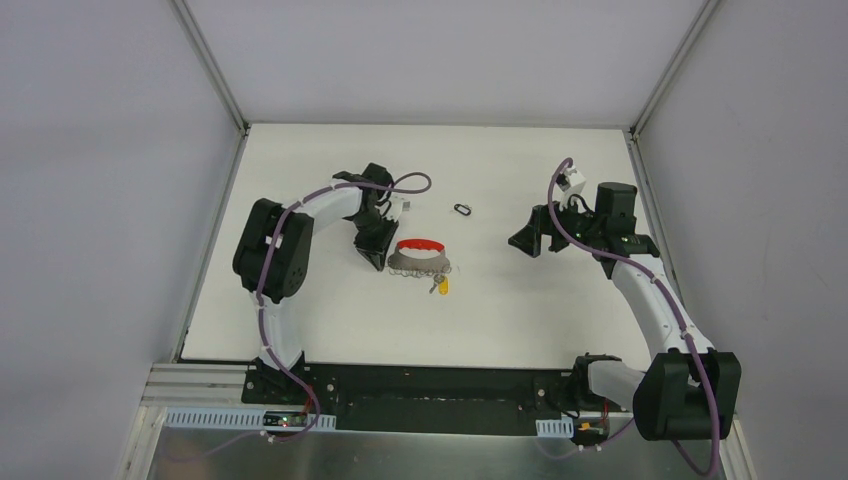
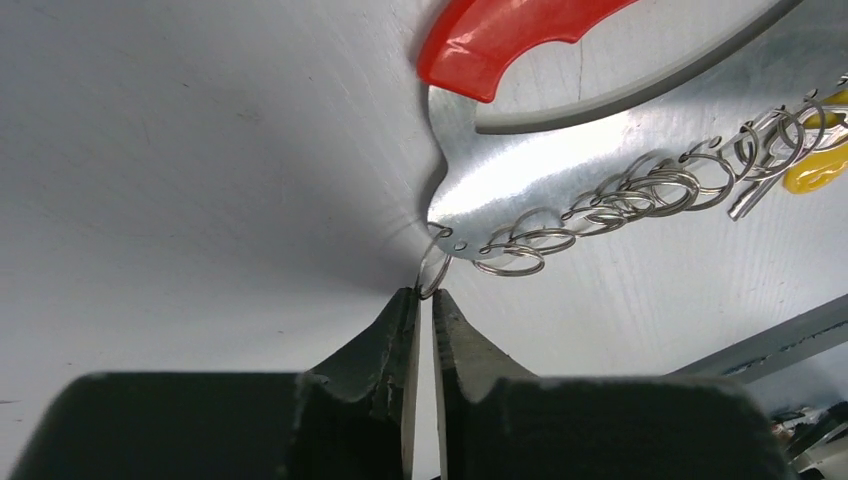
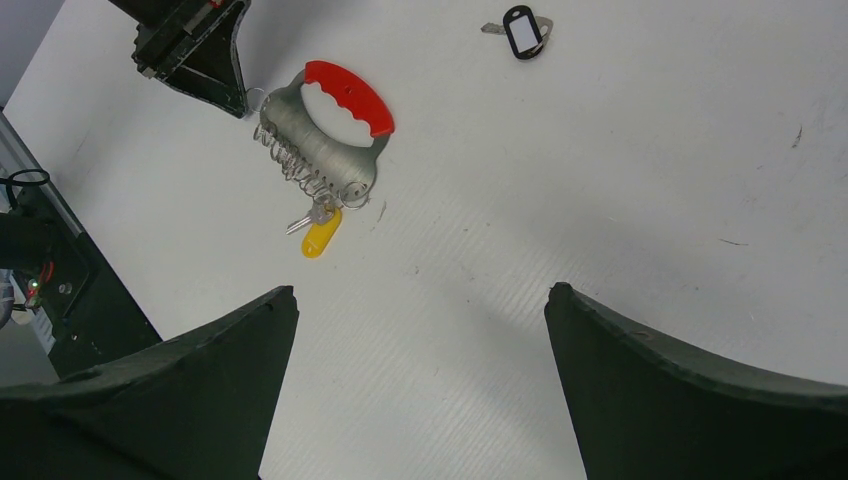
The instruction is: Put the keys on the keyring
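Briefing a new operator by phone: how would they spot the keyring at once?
On the white table, find the red-handled metal plate with a row of rings near the middle. Just beyond it, toward the far wall, a black-tagged key lies alone. The keyring is the red-handled plate, far larger than that key.

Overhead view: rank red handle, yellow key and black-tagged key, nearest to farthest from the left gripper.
1. Red handle, just right of the left gripper.
2. Yellow key, at the keyring's far end.
3. Black-tagged key, apart, farther back.
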{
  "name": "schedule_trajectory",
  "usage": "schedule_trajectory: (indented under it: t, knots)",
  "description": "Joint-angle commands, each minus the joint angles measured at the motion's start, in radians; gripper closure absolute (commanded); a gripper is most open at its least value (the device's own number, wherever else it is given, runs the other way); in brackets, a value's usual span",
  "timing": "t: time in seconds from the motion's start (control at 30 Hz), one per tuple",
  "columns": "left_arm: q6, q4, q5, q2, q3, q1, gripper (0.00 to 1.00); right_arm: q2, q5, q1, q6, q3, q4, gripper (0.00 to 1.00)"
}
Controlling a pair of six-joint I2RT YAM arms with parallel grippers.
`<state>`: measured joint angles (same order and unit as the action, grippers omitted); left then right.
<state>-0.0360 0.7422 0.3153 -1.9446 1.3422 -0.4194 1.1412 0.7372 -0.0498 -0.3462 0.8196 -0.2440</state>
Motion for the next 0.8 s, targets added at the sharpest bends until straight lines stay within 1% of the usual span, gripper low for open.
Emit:
schedule_trajectory:
  t: [0.0, 0.07, 0.4, 0.43, 0.57, 0.67, 0.77]
  knots:
    - [0.009, 0.027, 0.047, 0.006, 0.039, 0.016, 0.94, -0.008, 0.008, 0.007, -0.023, -0.006, 0.005, 0.02]
    - [0.007, 0.026, 0.056, 0.011, 0.04, 0.021, 1.0, -0.008, 0.008, 0.007, -0.024, -0.006, 0.005, 0.02]
    - [-0.004, 0.018, 0.066, 0.029, 0.041, 0.034, 1.0, -0.008, 0.007, 0.007, -0.027, -0.007, 0.003, 0.02]
    - [-0.005, 0.017, 0.064, 0.029, 0.042, 0.034, 0.98, -0.008, 0.006, 0.008, -0.028, -0.007, 0.003, 0.02]
    - [-0.004, 0.015, 0.06, 0.022, 0.052, 0.034, 0.83, -0.008, 0.005, 0.007, -0.031, -0.007, 0.002, 0.02]
    - [0.0, 0.015, 0.06, 0.01, 0.063, 0.034, 0.78, -0.009, 0.005, 0.007, -0.031, -0.008, 0.003, 0.02]
    - [0.002, 0.015, 0.059, -0.003, 0.071, 0.034, 0.75, -0.006, 0.007, 0.007, -0.031, -0.008, 0.002, 0.02]
